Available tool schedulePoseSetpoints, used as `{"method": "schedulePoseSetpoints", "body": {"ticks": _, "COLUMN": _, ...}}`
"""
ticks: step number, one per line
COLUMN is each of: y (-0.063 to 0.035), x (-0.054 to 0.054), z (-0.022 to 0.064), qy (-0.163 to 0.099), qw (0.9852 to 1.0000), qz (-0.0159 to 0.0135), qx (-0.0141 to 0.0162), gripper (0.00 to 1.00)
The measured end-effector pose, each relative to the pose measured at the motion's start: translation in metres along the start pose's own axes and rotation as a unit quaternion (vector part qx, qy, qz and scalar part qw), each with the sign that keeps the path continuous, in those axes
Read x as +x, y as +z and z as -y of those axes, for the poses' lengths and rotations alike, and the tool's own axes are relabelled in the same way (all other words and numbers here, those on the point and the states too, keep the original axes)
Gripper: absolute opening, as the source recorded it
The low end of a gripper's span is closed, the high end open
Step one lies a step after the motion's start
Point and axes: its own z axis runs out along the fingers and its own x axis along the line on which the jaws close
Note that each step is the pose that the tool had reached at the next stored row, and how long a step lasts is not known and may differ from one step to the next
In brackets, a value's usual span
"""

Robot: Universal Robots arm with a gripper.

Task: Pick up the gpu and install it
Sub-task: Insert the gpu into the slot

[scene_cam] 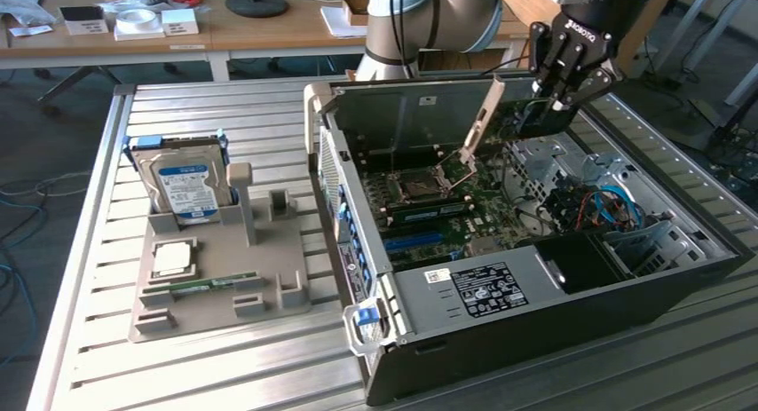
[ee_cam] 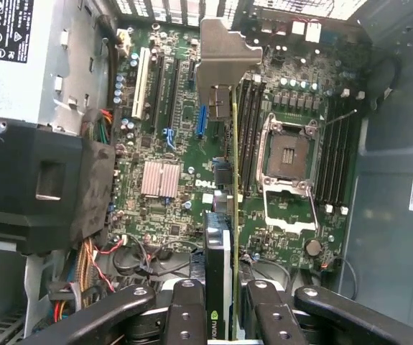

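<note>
gpu [ee_cam: 218, 244] clamped edge-on between fingers [ee_cam: 187, 313], over motherboard [ee_cam: 163, 129].

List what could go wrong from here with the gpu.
1. The gripper holds the gpu by the end away from its bracket; it might tilt or slip when pressed.
2. Its edge hangs close to the memory slots, so it may go down misaligned.
3. The open CPU socket lies near; a slip could hit it.
</note>
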Motion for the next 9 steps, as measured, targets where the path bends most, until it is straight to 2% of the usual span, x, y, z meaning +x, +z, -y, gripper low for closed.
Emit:
{"method": "schedulePoseSetpoints", "body": {"ticks": 2, "y": 0.0002, "x": 0.0, "z": -0.0001, "qy": 0.0, "qw": 1.0, "qz": -0.0001, "qx": 0.0012, "gripper": 0.27}}
{"method": "schedulePoseSetpoints", "body": {"ticks": 3, "y": 0.0009, "x": 0.0, "z": -0.0006, "qy": 0.0, "qw": 1.0, "qz": -0.0002, "qx": 0.0038, "gripper": 0.27}}
{"method": "schedulePoseSetpoints", "body": {"ticks": 7, "y": 0.0036, "x": -0.001, "z": -0.0076, "qy": -0.001, "qw": 0.9998, "qz": -0.0026, "qx": 0.0219, "gripper": 0.27}}
{"method": "schedulePoseSetpoints", "body": {"ticks": 8, "y": 0.0045, "x": -0.001, "z": -0.0097, "qy": -0.001, "qw": 0.9997, "qz": -0.0029, "qx": 0.0248, "gripper": 0.27}}
{"method": "schedulePoseSetpoints", "body": {"ticks": 9, "y": 0.0056, "x": -0.002, "z": -0.0116, "qy": 0.0, "qw": 0.9997, "qz": -0.0029, "qx": 0.0255, "gripper": 0.27}}
